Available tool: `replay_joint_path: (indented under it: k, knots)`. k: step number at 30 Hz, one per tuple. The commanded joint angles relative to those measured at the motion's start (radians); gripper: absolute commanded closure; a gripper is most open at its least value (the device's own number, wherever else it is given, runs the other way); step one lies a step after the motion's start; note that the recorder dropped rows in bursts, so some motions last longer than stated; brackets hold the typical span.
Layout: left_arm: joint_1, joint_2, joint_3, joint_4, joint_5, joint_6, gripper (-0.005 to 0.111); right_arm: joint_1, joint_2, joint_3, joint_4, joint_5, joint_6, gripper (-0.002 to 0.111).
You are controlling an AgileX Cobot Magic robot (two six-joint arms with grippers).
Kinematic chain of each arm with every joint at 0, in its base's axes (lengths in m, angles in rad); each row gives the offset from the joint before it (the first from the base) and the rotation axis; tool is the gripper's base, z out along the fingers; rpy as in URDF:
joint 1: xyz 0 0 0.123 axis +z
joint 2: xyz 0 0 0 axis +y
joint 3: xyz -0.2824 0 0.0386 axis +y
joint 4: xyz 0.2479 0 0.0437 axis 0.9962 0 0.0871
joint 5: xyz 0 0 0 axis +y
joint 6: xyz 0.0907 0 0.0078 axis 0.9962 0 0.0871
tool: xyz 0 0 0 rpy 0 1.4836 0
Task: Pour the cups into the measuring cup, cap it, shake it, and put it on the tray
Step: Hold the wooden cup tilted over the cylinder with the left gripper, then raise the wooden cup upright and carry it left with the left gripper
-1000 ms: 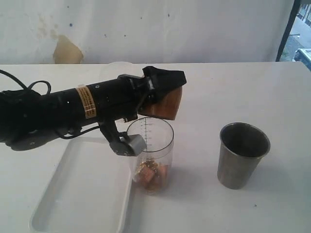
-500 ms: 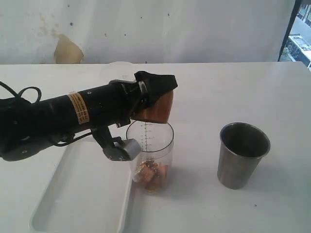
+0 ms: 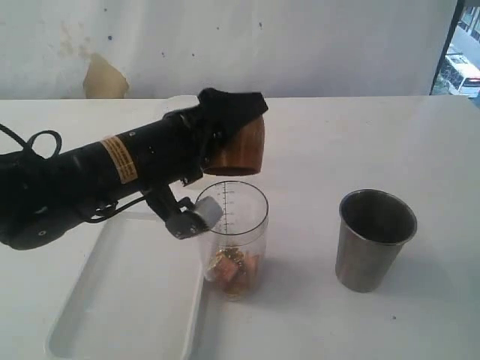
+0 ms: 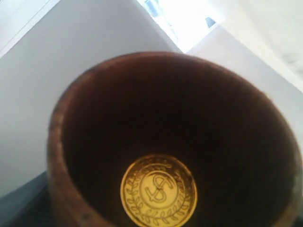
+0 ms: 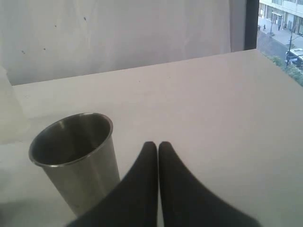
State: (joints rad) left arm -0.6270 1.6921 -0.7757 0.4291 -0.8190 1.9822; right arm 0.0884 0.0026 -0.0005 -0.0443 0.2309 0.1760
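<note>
My left gripper [image 3: 229, 112] is shut on the brown wooden cup [image 3: 234, 146], holding it just above the rim of the clear measuring cup [image 3: 234, 225]. The cup is tipped with its mouth facing down. In the left wrist view I look into the wooden cup [image 4: 94, 118] and see one gold coin [image 4: 158, 191] against its inside. Gold coins and brown pieces [image 3: 234, 271] lie at the bottom of the measuring cup. The steel tumbler [image 3: 373, 240] stands to the right, also beside my right gripper [image 5: 158, 144], which is shut and empty. The white tray [image 3: 127, 300] lies at the front left.
The left arm's grey camera block [image 3: 193, 217] hangs close to the measuring cup's left rim. A pale wall [image 3: 300, 45] runs behind the table. A faint translucent object [image 3: 174, 101] shows behind the left arm.
The left gripper has carried the wooden cup slightly to the left and turned it. The cup still sits over the measuring cup. The tumbler and measuring cup have not moved.
</note>
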Motion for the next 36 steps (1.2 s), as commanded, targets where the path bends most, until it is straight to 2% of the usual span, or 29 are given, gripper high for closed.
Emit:
replay_joint_path:
  k: [1,3,5,6,8,9,10,12,14,16,18,20,21,22,24,25,26,29,31,33,36]
  knots:
    - [-0.002,-0.004,0.023,-0.061,-0.098,-0.014,0.107,0.0,-0.003,0.0,-0.005,-0.009,0.004,0.108]
    - [-0.002,-0.006,0.036,-0.032,-0.104,-0.102,0.107,0.0,-0.003,0.0,-0.005,-0.009,0.004,0.108]
    - [-0.002,-0.016,0.04,-0.038,-0.054,0.003,0.107,0.0,-0.003,0.0,-0.005,-0.009,0.004,0.108]
    - [-0.002,-0.018,0.04,-0.076,-0.07,0.06,0.107,0.0,-0.003,0.0,-0.005,-0.009,0.004,0.108]
    - [-0.003,-0.014,0.042,-0.095,-0.167,-0.036,0.107,0.0,-0.003,0.0,-0.005,-0.009,0.004,0.108]
    - [-0.003,-0.008,0.042,-0.056,-0.176,-0.137,0.107,0.0,-0.003,0.0,-0.005,-0.009,0.004,0.108]
    - [-0.003,-0.006,0.041,-0.035,-0.151,-0.164,0.107,0.0,-0.003,0.0,-0.005,-0.009,0.004,0.108]
    - [-0.003,-0.006,0.041,-0.017,-0.064,-0.072,0.107,0.0,-0.003,0.0,-0.005,-0.009,0.004,0.108]
    - [-0.003,-0.006,0.041,-0.059,-0.073,0.001,0.107,0.0,-0.003,0.0,-0.005,-0.009,0.004,0.108]
    - [-0.003,-0.006,0.041,-0.111,-0.168,-0.095,0.107,0.0,-0.003,0.0,-0.005,-0.009,0.004,0.108]
    - [-0.003,-0.006,0.041,-0.072,-0.145,-0.153,0.107,0.0,-0.003,0.0,-0.005,-0.009,0.004,0.108]
    - [-0.003,-0.014,0.041,-0.062,-0.049,-0.038,0.107,0.0,-0.003,0.0,-0.005,-0.009,0.004,0.108]
    - [-0.003,-0.017,0.046,-0.099,-0.047,0.064,0.107,0.0,-0.003,0.0,-0.005,-0.009,0.004,0.108]
    - [-0.003,-0.017,0.053,-0.132,-0.101,0.065,0.107,0.0,-0.003,0.0,-0.005,-0.009,0.004,0.108]
    - [-0.003,-0.007,0.064,-0.155,-0.276,-0.167,0.107,0.0,-0.003,0.0,-0.005,-0.009,0.004,0.108]
    - [-0.003,-0.002,0.064,-0.127,-0.294,-0.276,0.107,0.0,-0.003,0.0,-0.005,-0.009,0.004,0.108]
    - [-0.003,-0.002,0.064,-0.107,-0.269,-0.344,0.107,0.0,-0.003,0.0,-0.005,-0.009,0.004,0.108]
    - [-0.003,-0.006,0.064,-0.092,-0.199,-0.377,0.107,0.0,-0.003,0.0,-0.005,-0.009,0.004,0.108]
    - [-0.003,-0.006,0.064,-0.092,-0.249,-0.632,0.107,0.0,-0.003,0.0,-0.005,-0.009,0.004,0.108]
    - [-0.003,-0.008,0.064,-0.11,-0.321,-1.009,0.107,0.0,-0.003,0.0,-0.005,-0.009,0.004,0.108]
    - [-0.003,-0.01,0.064,-0.155,-0.328,-1.305,0.107,0.0,-0.003,0.0,-0.005,-0.009,0.004,0.108]
